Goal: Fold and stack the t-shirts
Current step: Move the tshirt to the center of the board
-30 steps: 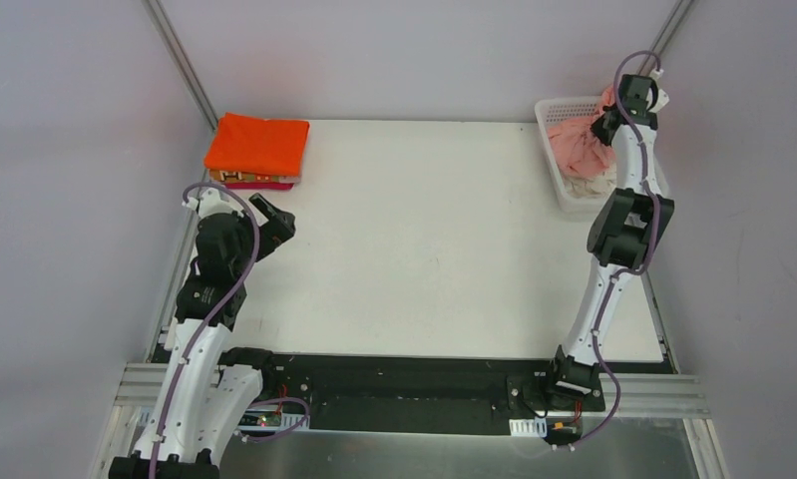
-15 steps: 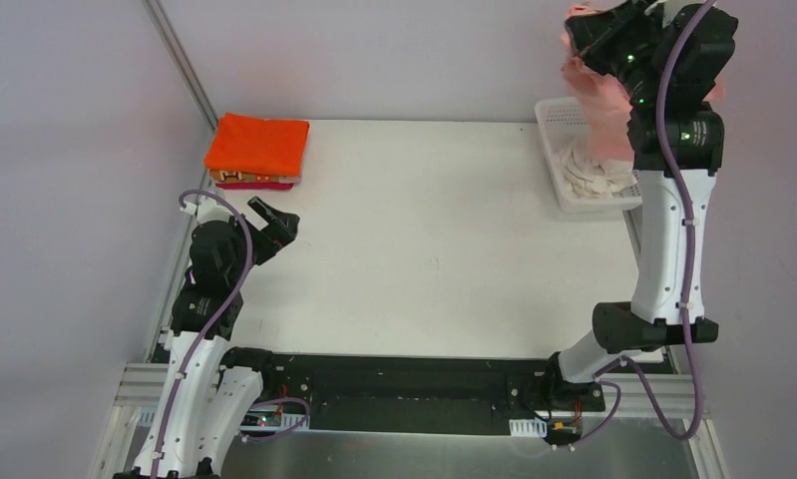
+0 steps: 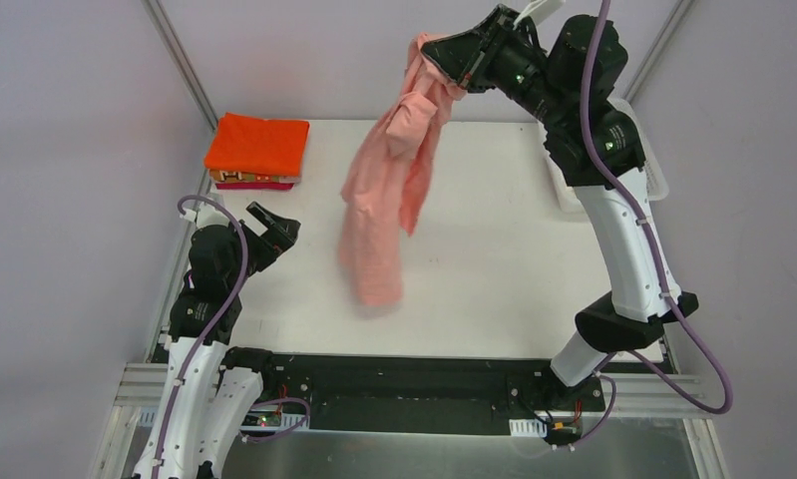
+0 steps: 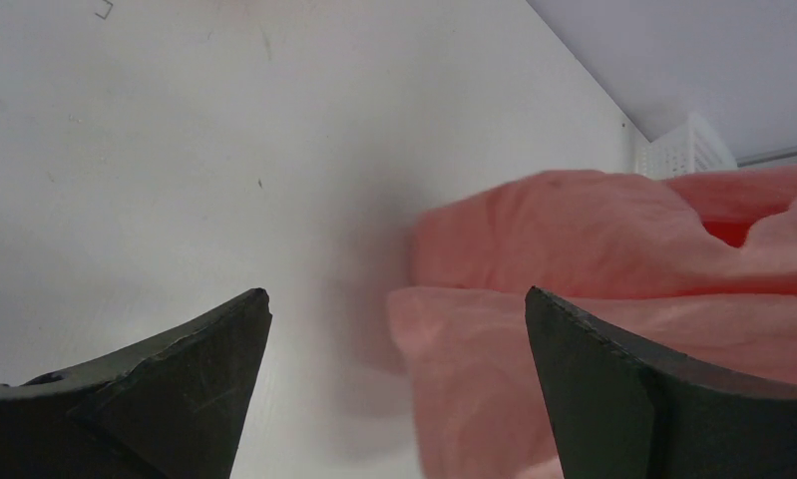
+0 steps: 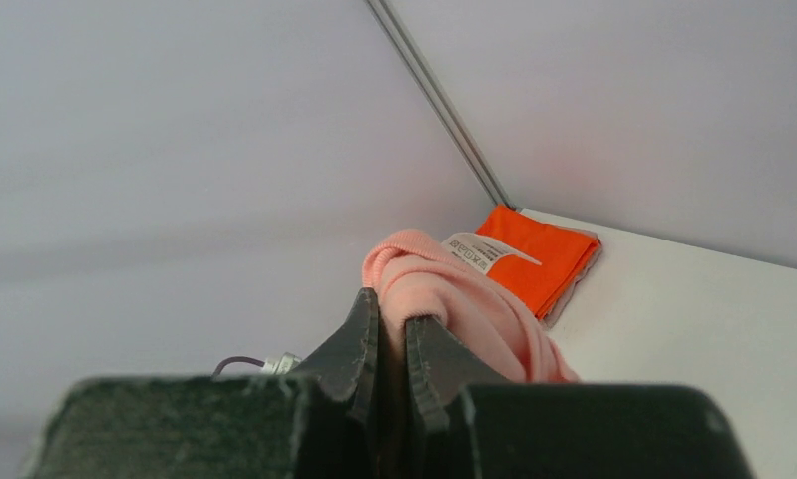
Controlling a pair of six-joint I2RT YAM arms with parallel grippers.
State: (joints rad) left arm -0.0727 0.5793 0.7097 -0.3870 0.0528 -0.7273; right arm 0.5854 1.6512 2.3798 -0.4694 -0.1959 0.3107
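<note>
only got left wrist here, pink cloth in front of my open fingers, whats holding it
Observer: The right fingers are shut on the salmon pink shirt, which hangs from them over the table.
Operator: where did they pinch it
Observer: The right wrist view shows a bunched fold beside a white label.
Operator: and the stack
Observer: Far left corner, with a folded orange shirt on top and a magenta edge beneath.

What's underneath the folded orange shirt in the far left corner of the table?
Under the orange shirt, a pale strip and a magenta edge peek out along its near side. The rest of those layers is covered, so how many garments lie there is unclear.
</note>
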